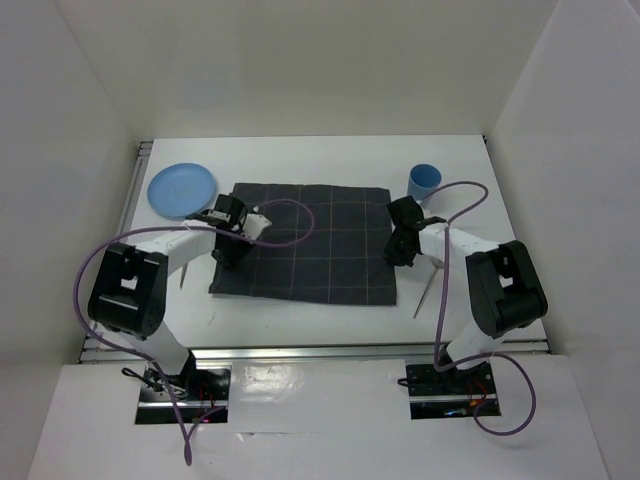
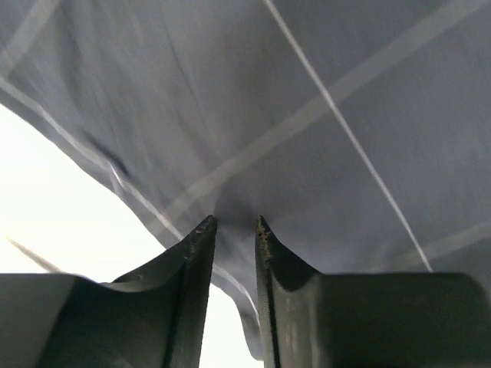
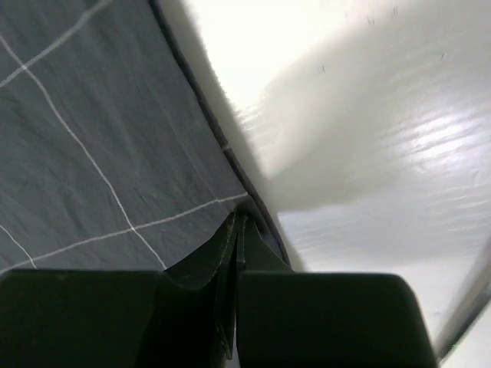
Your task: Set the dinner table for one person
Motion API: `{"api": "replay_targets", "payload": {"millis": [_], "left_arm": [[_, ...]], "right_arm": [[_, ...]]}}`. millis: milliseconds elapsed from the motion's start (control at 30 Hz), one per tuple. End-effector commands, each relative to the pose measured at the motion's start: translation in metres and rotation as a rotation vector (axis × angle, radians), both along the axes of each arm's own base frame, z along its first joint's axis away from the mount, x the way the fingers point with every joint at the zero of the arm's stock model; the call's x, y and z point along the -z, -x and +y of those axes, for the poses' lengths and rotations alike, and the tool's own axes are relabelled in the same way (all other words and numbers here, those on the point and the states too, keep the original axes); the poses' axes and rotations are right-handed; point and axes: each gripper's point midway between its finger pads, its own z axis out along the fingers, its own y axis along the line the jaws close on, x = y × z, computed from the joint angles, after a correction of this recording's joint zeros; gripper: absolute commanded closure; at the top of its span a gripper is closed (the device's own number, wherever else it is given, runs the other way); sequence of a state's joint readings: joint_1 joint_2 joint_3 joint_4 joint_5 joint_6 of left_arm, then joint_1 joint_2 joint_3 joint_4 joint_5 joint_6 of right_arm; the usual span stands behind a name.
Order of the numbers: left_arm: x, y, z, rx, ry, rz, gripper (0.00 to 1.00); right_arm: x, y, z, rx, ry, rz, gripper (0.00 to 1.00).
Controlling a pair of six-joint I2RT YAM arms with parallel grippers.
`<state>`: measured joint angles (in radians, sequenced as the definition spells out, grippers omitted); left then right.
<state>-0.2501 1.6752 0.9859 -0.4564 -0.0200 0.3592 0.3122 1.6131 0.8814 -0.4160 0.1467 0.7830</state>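
The dark grey checked cloth [image 1: 305, 245] lies spread in the middle of the white dinner table [image 1: 300, 155]. My left gripper [image 1: 232, 252] is low over the cloth's left edge. In the left wrist view its jaws [image 2: 234, 222] stand narrowly apart, with the cloth [image 2: 307, 115] in the gap. My right gripper [image 1: 400, 252] is at the cloth's right edge. In the right wrist view it [image 3: 236, 218] is shut on that edge of the cloth [image 3: 92, 138], which stands slightly off the table. A blue plate [image 1: 182, 188] lies at the far left and a blue cup [image 1: 423, 181] at the far right.
A thin utensil [image 1: 430, 283] lies on the table right of the cloth, and another [image 1: 183, 272] lies left of it, partly under my left arm. Aluminium rails [image 1: 132, 190] run along the table's edges. White walls enclose the sides and back.
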Motion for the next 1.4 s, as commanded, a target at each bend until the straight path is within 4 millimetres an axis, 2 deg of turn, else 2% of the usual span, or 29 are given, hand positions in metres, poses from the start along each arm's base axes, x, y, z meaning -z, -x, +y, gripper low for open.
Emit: {"api": "replay_targets", "payload": {"millis": [0,33,67,100,167,200,233,267,300,367,400,433,500,533,633,700,867,967,1067,1100,1167,1200,1267,1300,1367], "left_arm": [[-0.020,0.022,-0.001,-0.009,0.031,-0.006,0.64],[-0.040,0.022,-0.007,0.008,0.062,-0.057,0.64],[-0.051,0.023,-0.009,0.002,0.082,-0.083,0.64],[-0.056,0.028,-0.010,0.012,0.089,-0.103,0.64],[-0.072,0.041,-0.021,0.058,0.115,-0.150,0.64],[-0.059,0.054,-0.020,0.085,0.100,-0.117,0.64],[-0.049,0.064,-0.020,0.101,0.065,-0.095,0.64],[-0.044,0.057,-0.019,0.096,0.046,-0.138,0.64],[-0.018,0.065,-0.010,0.085,-0.001,-0.080,0.64],[0.000,0.068,-0.010,0.056,-0.026,-0.023,0.68],[0.006,0.066,-0.011,0.048,-0.029,-0.006,0.69],[0.018,0.071,-0.009,0.040,-0.043,0.041,0.71],[0.019,0.070,-0.012,0.049,-0.044,0.044,0.71],[0.019,0.070,-0.012,0.039,-0.041,0.045,0.71],[0.020,0.085,-0.015,0.075,-0.026,0.049,0.71],[0.019,0.088,-0.015,0.099,-0.027,0.037,0.71],[0.017,0.105,-0.012,0.134,-0.064,0.058,0.68],[0.000,0.104,-0.013,0.156,-0.041,0.005,0.64],[-0.013,0.112,-0.022,0.188,0.022,0.007,0.61],[-0.024,0.108,-0.027,0.210,0.051,-0.023,0.61],[-0.031,0.112,-0.040,0.251,0.105,-0.012,0.61],[-0.037,0.111,-0.043,0.257,0.120,-0.012,0.61],[-0.040,0.114,-0.050,0.273,0.156,0.002,0.61],[-0.037,0.116,-0.052,0.278,0.167,0.019,0.61],[-0.032,0.122,-0.056,0.288,0.190,0.051,0.61]], "right_arm": [[-0.023,-0.024,-0.003,-0.097,0.049,-0.059,1.00],[-0.034,-0.019,0.002,-0.147,0.063,-0.060,1.00],[-0.041,-0.015,0.014,-0.186,0.093,-0.070,1.00],[-0.052,-0.017,0.013,-0.185,0.149,-0.096,1.00],[-0.062,0.000,0.027,-0.208,0.150,-0.096,1.00],[-0.056,0.011,0.031,-0.226,0.126,-0.073,1.00],[-0.059,0.019,0.038,-0.249,0.092,-0.084,1.00],[-0.058,0.020,0.047,-0.263,0.050,-0.105,1.00],[-0.046,0.037,0.055,-0.305,0.000,-0.070,1.00],[-0.044,0.045,0.065,-0.317,-0.039,-0.083,1.00],[-0.041,0.055,0.076,-0.350,-0.043,-0.072,1.00],[-0.040,0.059,0.076,-0.347,-0.012,-0.073,1.00],[-0.031,0.077,0.084,-0.370,-0.004,-0.044,1.00],[-0.018,0.090,0.084,-0.380,-0.009,0.003,1.00],[0.006,0.111,0.085,-0.394,-0.044,0.080,1.00],[0.020,0.116,0.079,-0.351,-0.021,0.123,1.00],[0.037,0.124,0.060,-0.272,0.049,0.219,1.00],[0.037,0.125,0.054,-0.248,0.062,0.230,1.00],[0.028,0.125,0.058,-0.253,0.035,0.213,1.00],[0.021,0.120,0.065,-0.275,0.025,0.187,1.00],[0.004,0.113,0.081,-0.346,0.019,0.119,1.00],[-0.010,0.100,0.091,-0.369,0.031,0.064,1.00],[-0.032,0.089,0.110,-0.463,0.045,-0.029,1.00],[-0.051,0.084,0.133,-0.530,0.030,-0.096,1.00],[-0.067,0.077,0.164,-0.641,-0.009,-0.189,1.00]]}}
